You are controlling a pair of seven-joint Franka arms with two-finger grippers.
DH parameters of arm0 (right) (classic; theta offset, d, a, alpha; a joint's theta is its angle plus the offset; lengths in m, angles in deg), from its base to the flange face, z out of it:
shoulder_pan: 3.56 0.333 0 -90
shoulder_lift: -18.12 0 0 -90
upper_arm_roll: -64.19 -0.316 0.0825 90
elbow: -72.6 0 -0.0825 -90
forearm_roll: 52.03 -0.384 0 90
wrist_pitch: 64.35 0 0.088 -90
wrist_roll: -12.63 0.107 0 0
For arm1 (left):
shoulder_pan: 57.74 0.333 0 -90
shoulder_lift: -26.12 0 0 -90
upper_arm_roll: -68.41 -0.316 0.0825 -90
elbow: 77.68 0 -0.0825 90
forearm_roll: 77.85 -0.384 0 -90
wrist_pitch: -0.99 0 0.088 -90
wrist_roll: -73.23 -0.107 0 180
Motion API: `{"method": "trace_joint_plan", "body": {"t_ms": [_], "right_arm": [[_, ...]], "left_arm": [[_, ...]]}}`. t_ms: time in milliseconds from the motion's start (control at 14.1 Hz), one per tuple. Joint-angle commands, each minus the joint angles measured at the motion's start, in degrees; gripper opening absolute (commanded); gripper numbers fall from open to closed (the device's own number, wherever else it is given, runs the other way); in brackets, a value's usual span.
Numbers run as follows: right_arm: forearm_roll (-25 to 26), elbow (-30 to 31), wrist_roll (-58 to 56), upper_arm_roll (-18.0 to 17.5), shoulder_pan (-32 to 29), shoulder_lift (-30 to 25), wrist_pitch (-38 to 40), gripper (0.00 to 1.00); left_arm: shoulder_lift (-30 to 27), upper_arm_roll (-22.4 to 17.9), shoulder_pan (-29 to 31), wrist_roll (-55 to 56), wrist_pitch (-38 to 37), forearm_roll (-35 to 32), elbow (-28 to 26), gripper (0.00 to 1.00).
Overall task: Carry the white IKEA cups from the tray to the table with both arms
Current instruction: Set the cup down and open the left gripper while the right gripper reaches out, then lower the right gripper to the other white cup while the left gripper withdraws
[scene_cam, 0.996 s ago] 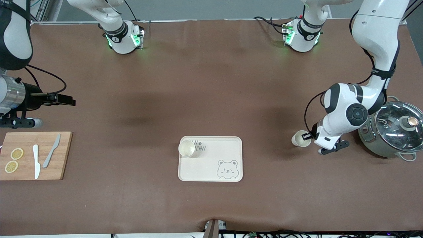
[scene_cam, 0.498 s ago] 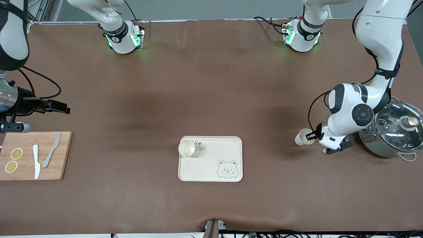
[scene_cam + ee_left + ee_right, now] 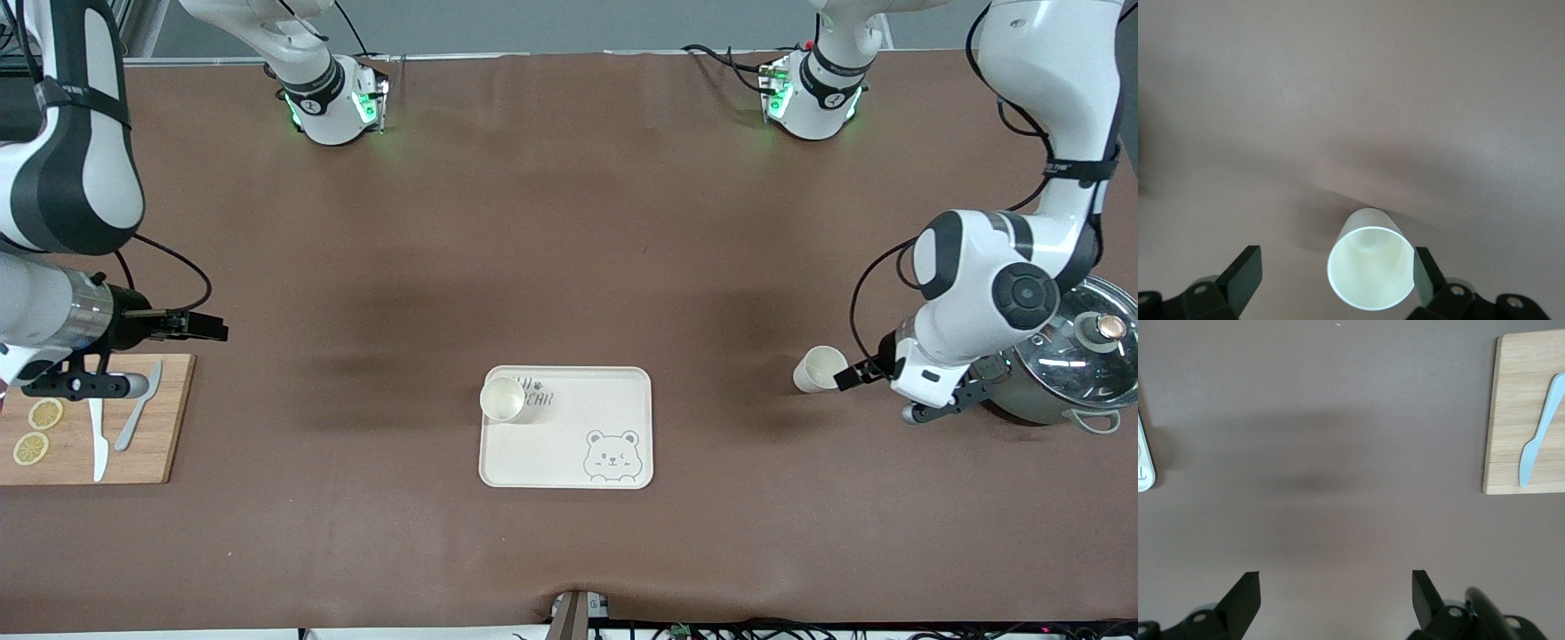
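One white cup [image 3: 819, 369] stands on the brown surface [image 3: 569, 267] toward the left arm's end, the left claw [image 3: 1337, 277] spread wide above it, apparently not touching. The other cup [image 3: 502, 398] sits on the tray [image 3: 613, 418]. The right claw [image 3: 206, 326], open and empty, hovers beside the cutting board [image 3: 169, 444].

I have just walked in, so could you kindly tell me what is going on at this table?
Two arms are moving white cups off the tray onto the table. One cup stands on the table toward the left arm's end, beside the lidded pot; the left tool is open above it, no longer gripping. The other cup still sits in a tray corner. The right tool hangs open near the cutting board, holding nothing.
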Motion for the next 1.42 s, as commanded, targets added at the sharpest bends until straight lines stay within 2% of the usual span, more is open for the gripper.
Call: {"method": "trace_joint_plan", "body": {"t_ms": [0,285,356,427,569,711,854,996,1138,1352], "right_arm": [[-0.5,-1.4,4.3,0.0,3.2,2.7,-3.2,1.0],[-0.6,-1.4,14.1,0.0,11.0,4.4,-5.5,1.0],[-0.7,-1.4,16.2,0.0,13.2,5.9,-7.1,1.0],[-1.3,-1.4,17.6,-0.1,14.7,7.4,-12.2,1.0],[-6.4,-1.5,19.7,-0.1,17.0,11.0,-23.5,1.0],[-14.0,-1.6,21.6,0.0,19.6,12.8,-27.2,1.0],[-12.9,-1.5,21.0,0.1,19.9,16.0,-30.5,1.0],[-11.4,-0.2,21.8,0.0,20.9,16.3,-33.8,1.0],[-11.4,-0.1,24.0,0.0,22.2,16.7,-34.5,1.0],[-11.5,0.3,24.1,0.0,23.1,17.7,-34.3,1.0]], "left_arm": [[-0.2,0.5,2.6,-3.1,-2.8,-1.2,3.9,1.0],[-0.2,0.4,5.0,-4.1,-4.3,-1.2,8.0,1.0],[0.2,0.4,5.3,-4.5,-5.8,-1.2,9.9,1.0],[0.4,0.4,5.4,-4.9,-7.0,-1.2,11.4,1.0],[0.7,0.4,5.4,-5.0,-8.3,-1.2,13.6,1.0],[0.8,0.4,5.2,-5.2,-8.3,-1.1,14.7,1.0],[0.9,0.3,5.1,-5.4,-8.3,-1.3,16.1,1.0],[0.8,0.0,5.0,-5.8,-9.8,-1.3,16.3,1.0],[-0.3,0.4,5.2,-5.9,-13.6,-1.3,16.5,1.0],[-2.1,0.5,5.0,-5.9,-21.5,-1.3,21.6,1.0]]}}
